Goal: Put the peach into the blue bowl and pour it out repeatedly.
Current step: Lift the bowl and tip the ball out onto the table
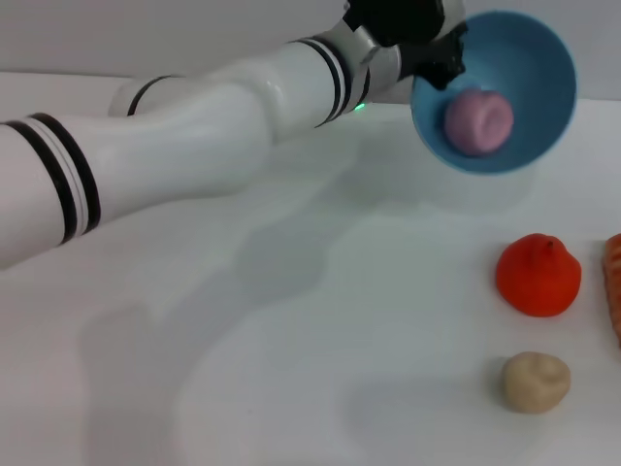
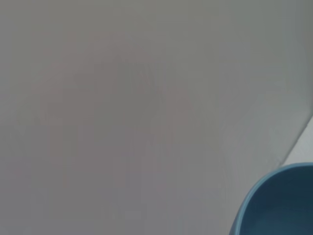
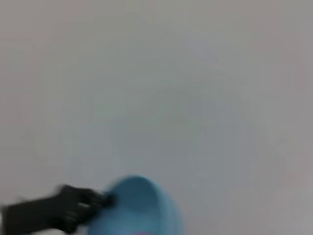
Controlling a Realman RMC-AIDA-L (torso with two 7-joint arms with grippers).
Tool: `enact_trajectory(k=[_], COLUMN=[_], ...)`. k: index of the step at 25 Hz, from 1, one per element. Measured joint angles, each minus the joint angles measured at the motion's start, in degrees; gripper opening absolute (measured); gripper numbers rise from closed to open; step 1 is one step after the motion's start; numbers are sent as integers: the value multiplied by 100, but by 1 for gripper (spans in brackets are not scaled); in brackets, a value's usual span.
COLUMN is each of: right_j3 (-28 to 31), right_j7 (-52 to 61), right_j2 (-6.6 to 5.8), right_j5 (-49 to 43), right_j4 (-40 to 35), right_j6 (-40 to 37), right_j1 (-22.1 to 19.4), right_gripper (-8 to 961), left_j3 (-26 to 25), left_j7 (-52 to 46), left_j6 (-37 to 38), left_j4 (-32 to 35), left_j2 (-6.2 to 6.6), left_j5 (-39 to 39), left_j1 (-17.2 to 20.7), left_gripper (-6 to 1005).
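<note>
The blue bowl (image 1: 505,92) is held up off the table (image 1: 320,320) by the left gripper (image 1: 439,60), which is clamped on the rim at the bowl's near-left edge. The bowl is tipped steeply, its mouth turned toward the camera. The peach (image 1: 477,121) is seen inside, resting against the lower wall, just below and to the right of the gripper, close to the low lip but not yet over it.

The pour looks not to have begun yet. To do it well, the tilt would best be increased slowly about the gripped edge, so that the fruit is rolled out over the low lip rather than flung. The grip on the rim should be kept firm, since the glossy wall could slip as the weight shifts.

Below and well apart from the gripper lie a red-orange fruit (image 1: 539,275) and a beige lump (image 1: 535,381); the drop is better aimed at bare table short of them.

The right gripper is not in view, so whether it is clenched or released cannot be told.
</note>
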Motion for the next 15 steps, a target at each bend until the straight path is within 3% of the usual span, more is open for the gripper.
enact_trajectory(k=[8,15], right_j3=[993,1135], right_j7=[-1829,-1975], right_j2=[17,10], right_j5=[-11,-3], right_j4=[1568,1687], right_j6=[225,407], right_j1=[-678,-667], right_gripper=[452,452], left_j3=[765,2227], left_j7=[761,2393], left_j6=[-1154,-2478], left_j4=[69,213], left_j2=[-4,-4], left_j5=[388,795], left_j1=[-58,370], left_gripper=[-2,-2])
